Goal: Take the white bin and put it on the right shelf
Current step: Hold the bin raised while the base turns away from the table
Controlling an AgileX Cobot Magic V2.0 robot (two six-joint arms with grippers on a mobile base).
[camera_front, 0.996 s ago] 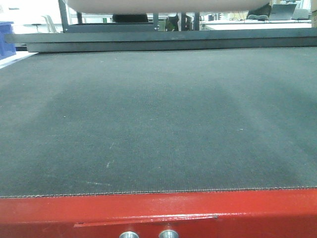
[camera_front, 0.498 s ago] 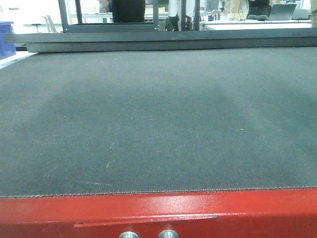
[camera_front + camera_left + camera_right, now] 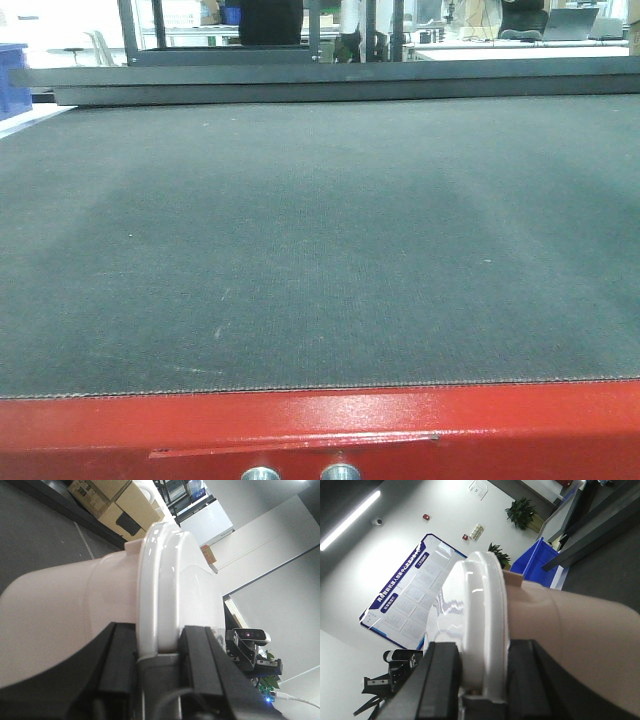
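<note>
The white bin [image 3: 65, 615] is held up off the table between both arms, its pale pinkish body and white lid [image 3: 185, 580] filling the left wrist view. My left gripper [image 3: 159, 647] is shut on the bin's rim, one black finger [image 3: 120, 660] on each side. In the right wrist view the white bin [image 3: 570, 630] shows again, and my right gripper [image 3: 485, 675] is shut on its opposite rim. Neither the bin nor the grippers appear in the front view. The right shelf is out of view.
A dark mat-topped table [image 3: 320, 250] with a red front edge [image 3: 320, 420] lies ahead, a low dark ledge [image 3: 320, 80] along its back. A blue bin [image 3: 12, 75] stands far left, the blue bin [image 3: 537, 557] also behind the tub. Cardboard boxes [image 3: 107, 500] sit beyond.
Two seconds ago the bin's underside showed at the top edge of the front view; it has since risen out of that view.
</note>
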